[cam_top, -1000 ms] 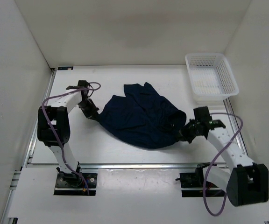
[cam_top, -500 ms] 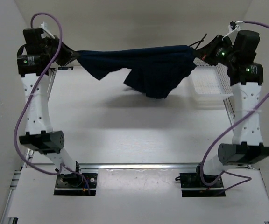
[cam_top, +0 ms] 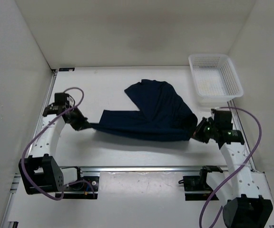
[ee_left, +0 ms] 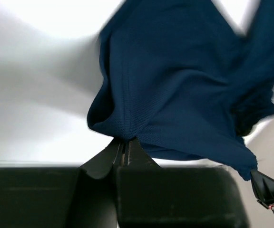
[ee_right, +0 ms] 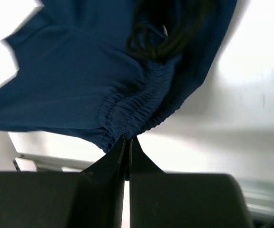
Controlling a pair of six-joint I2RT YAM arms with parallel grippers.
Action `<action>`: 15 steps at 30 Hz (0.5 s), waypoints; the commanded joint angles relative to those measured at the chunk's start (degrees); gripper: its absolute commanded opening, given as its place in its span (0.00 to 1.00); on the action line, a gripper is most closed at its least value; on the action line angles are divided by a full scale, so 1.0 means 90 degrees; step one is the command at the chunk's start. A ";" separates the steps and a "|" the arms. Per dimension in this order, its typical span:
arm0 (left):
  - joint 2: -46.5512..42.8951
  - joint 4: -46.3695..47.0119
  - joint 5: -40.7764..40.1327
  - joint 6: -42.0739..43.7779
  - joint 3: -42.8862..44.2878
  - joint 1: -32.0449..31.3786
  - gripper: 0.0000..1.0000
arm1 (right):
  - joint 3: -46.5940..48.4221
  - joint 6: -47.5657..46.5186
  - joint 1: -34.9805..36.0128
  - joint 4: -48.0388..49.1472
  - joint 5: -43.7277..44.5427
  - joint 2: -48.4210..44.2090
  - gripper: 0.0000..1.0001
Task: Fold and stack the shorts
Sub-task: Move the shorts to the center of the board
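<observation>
The dark navy shorts (cam_top: 149, 116) lie partly on the white table, stretched between both grippers, with one leg reaching toward the back. My left gripper (cam_top: 85, 125) is shut on the shorts' left corner; the left wrist view shows the fabric (ee_left: 184, 85) pinched at the fingertips (ee_left: 125, 141). My right gripper (cam_top: 195, 134) is shut on the elastic waistband at the right end; the right wrist view shows the gathered band (ee_right: 132, 114) and a dark drawstring (ee_right: 165, 38) beyond the gripper (ee_right: 126, 138).
A white plastic mesh basket (cam_top: 216, 79) stands at the back right corner. White walls enclose the table on the left, back and right. A metal rail (cam_top: 137, 167) runs along the table's near edge.
Both arms came down from high near the back, where they held the shorts stretched in the air. The shorts now lie partly on the table, with the front edge still held up at both ends.
</observation>
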 commanded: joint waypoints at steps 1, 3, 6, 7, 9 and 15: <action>-0.0852 0.0248 -0.0395 0.0156 -0.0766 0.0053 0.10 | -0.0554 0.0390 0.0003 -0.0184 0.0252 -0.0647 0.00; -0.1076 0.0248 -0.0531 0.0156 -0.0913 0.0053 0.10 | -0.0555 0.0391 0.0003 -0.0330 0.0330 -0.0708 0.00; -0.1302 0.0092 -0.0610 0.0097 -0.0982 0.0053 0.10 | -0.0409 0.0333 0.0003 -0.0692 0.0593 -0.0708 0.00; -0.1399 0.0004 -0.0668 0.0097 -0.0982 0.0053 0.10 | -0.0350 0.0333 0.0003 -0.0886 0.0652 -0.0640 0.00; -0.1584 -0.0297 -0.0805 0.0030 -0.0914 0.0053 0.10 | -0.0263 0.0274 0.0003 -0.1082 0.0729 -0.0639 0.00; -0.2570 -0.1167 -0.1146 -0.0127 -0.0572 0.0053 0.10 | -0.0067 0.0215 0.0003 -0.1659 0.0867 -0.1019 0.00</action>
